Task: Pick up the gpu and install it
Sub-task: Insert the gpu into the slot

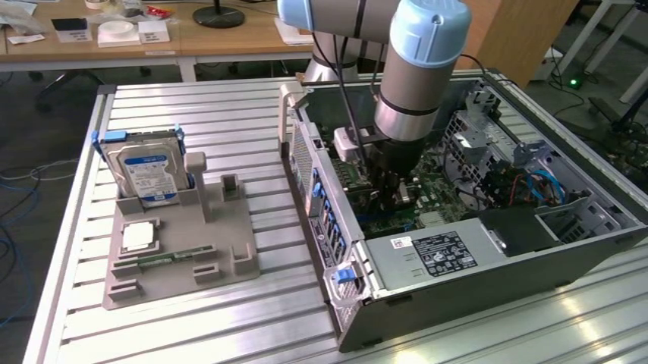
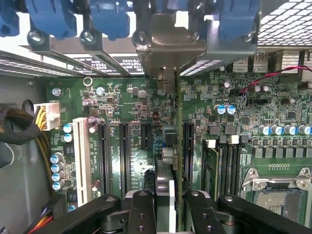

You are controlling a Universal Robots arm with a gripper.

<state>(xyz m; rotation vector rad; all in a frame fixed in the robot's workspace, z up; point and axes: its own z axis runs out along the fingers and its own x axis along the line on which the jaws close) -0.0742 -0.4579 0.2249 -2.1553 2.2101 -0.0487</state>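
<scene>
In the wrist view the gpu point(image 2: 179, 146) stands edge-on as a thin card over the green motherboard point(image 2: 136, 107). Its silver bracket point(image 2: 168, 46) is up against the case's rear slot openings. My gripper point(image 2: 170, 207) is shut on the card's near end, one black finger point(image 2: 141, 209) on each side. The card runs beside a long black expansion slot point(image 2: 188, 151); I cannot tell whether it is seated. From the exterior view, my gripper point(image 1: 395, 189) reaches down into the open computer case point(image 1: 335, 250).
Blue slot latches point(image 2: 105, 19) line the case's rear. More black slots point(image 2: 124, 151), a white slot point(image 2: 82, 156) and the CPU socket point(image 2: 275, 197) surround the card. A grey fixture point(image 1: 228, 258) on the exterior view's left holds a blue-labelled hard drive point(image 1: 147, 171).
</scene>
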